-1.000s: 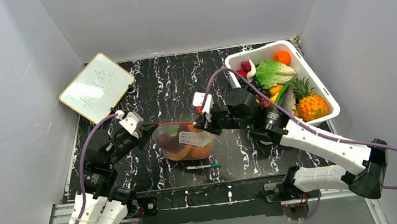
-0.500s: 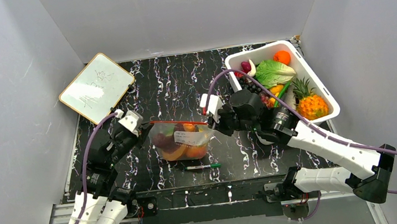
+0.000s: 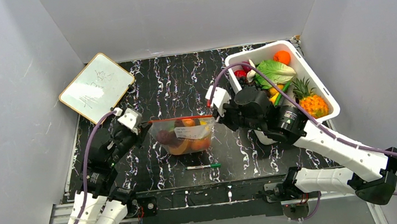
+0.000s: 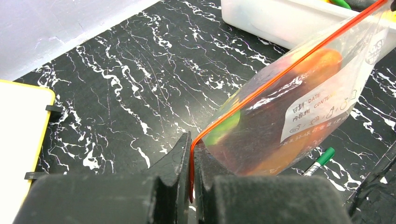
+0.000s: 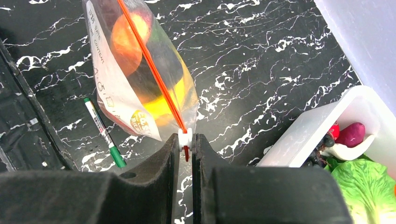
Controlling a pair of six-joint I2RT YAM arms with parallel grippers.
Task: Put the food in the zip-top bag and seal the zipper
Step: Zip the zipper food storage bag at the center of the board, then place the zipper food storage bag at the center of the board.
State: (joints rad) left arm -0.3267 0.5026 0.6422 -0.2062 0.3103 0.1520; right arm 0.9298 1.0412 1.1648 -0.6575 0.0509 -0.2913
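the left gripper (image 4: pixel 191 156) clenched one end of the zipper (image 3: pixel 180 119), the right gripper (image 5: pixel 186 145) clenched its white slider (image 5: pixel 185 136); the zip-top bag (image 3: pixel 186 136) of toy food (image 3: pixel 199 144) stretched taut between, toward the tabletop's (image 3: pixel 182 86) near edge.

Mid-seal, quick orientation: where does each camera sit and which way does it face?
Top external: above and behind the bases, looking down; left arm and right arm show, the zip-top bag between them, white tub far right.
Left wrist: on the left arm, looking past the left jaws, shut on one zipper end, toward the tub.
Right wrist: on the right arm, looking past the right jaws, shut on the other end, marker pen beside the bag.
Shared: both wrist views show bag, zipper, pen and tub.
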